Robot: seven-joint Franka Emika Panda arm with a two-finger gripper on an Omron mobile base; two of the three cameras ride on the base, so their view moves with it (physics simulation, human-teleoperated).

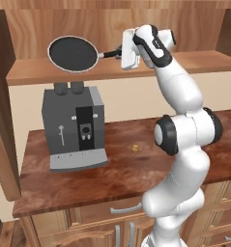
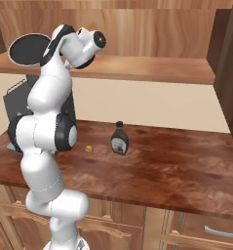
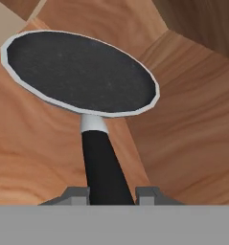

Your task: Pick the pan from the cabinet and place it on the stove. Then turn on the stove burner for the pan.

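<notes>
The pan (image 1: pixel 72 53) is round, dark inside with a grey rim, and hangs tilted over the left part of the cabinet shelf (image 1: pixel 184 65), above the coffee machine. Its thin black handle (image 1: pixel 109 54) runs right into my gripper (image 1: pixel 121 54), which is shut on it. In the hand view the handle (image 3: pixel 104 165) passes between the two fingertips (image 3: pixel 77 194) of the gripper (image 3: pixel 108 195), and the pan (image 3: pixel 77 72) lies beyond, over wood. The right base view shows the pan (image 2: pixel 30 47) partly behind my arm. The stove is out of view.
A grey coffee machine (image 1: pixel 73 128) stands on the brown counter (image 1: pixel 122 178) under the pan. A dark sauce bottle (image 2: pixel 119 138) and a small yellow bit (image 2: pixel 89 148) sit mid-counter. Lower drawers (image 1: pixel 122 210) run beneath. A cabinet side wall (image 2: pixel 230 73) rises at the right.
</notes>
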